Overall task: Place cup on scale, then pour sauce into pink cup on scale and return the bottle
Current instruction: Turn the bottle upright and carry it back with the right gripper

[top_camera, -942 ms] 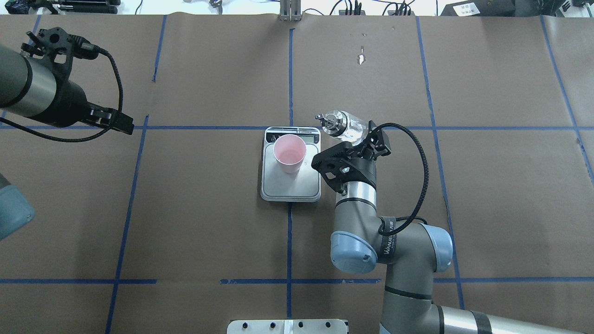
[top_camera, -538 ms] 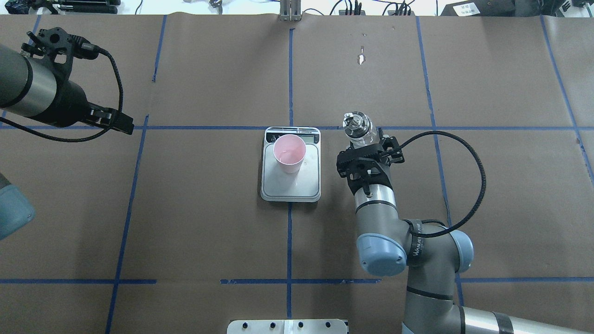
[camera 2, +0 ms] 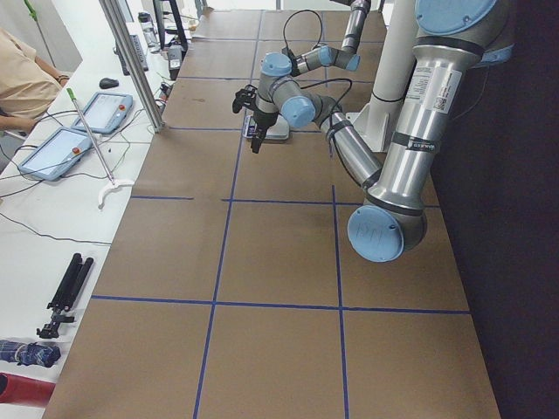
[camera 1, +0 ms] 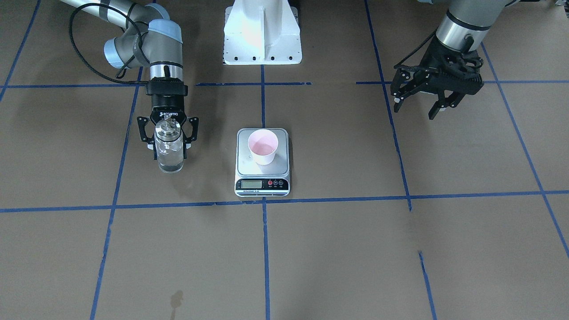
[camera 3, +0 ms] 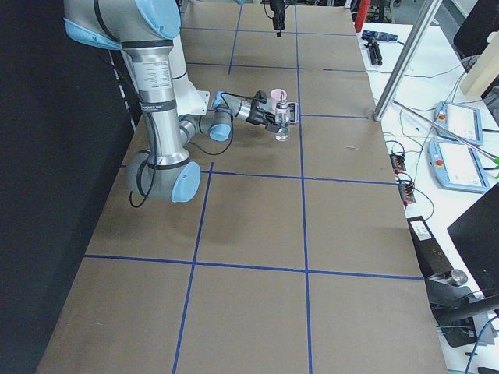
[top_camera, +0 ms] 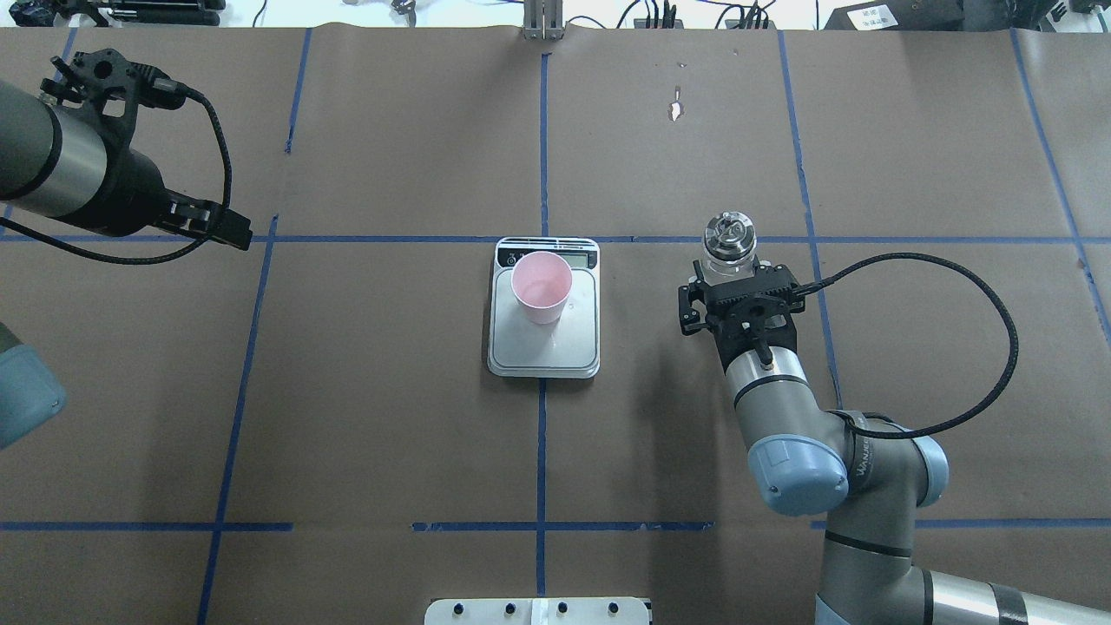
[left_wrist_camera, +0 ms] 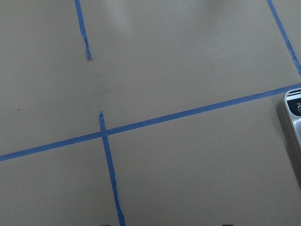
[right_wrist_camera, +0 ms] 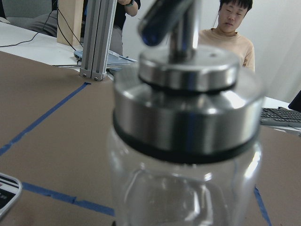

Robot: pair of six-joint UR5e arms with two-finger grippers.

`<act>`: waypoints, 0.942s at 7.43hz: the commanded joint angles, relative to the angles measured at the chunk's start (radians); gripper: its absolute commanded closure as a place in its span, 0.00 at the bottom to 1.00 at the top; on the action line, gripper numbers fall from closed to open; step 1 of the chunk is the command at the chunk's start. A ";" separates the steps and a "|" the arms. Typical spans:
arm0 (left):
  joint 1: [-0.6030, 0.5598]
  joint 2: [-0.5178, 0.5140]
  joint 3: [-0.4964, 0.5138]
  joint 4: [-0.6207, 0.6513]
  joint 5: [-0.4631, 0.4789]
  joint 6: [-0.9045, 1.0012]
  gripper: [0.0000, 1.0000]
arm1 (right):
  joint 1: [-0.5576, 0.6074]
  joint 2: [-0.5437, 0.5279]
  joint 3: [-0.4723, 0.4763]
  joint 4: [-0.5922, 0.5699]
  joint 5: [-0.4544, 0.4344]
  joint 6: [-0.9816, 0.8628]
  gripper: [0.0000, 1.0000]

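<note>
Right gripper (camera 1: 169, 143) is clamped on the bottle (camera 1: 169, 156), whose long axis is upright with the spout on top; I cannot tell whether its base touches the table. Cup (camera 1: 263, 146) sits on the scale (camera 1: 249, 168), well apart to the gripper's left. Left gripper (camera 1: 420, 103) hangs spread, farther off beyond the scale. My read: carry it farther right while lowering, then release.

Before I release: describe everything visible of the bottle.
The bottle is small, clear glass, cylindrical, upright, with a shiny silver pour-spout cap. The right gripper is shut on its sides. It is apart from the scale, on the robot's right. Whether its base touches the table is unclear.
</note>
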 commanded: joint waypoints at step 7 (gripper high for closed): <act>-0.002 -0.008 -0.031 0.019 0.002 -0.010 0.16 | 0.086 -0.171 0.022 0.130 0.220 0.052 1.00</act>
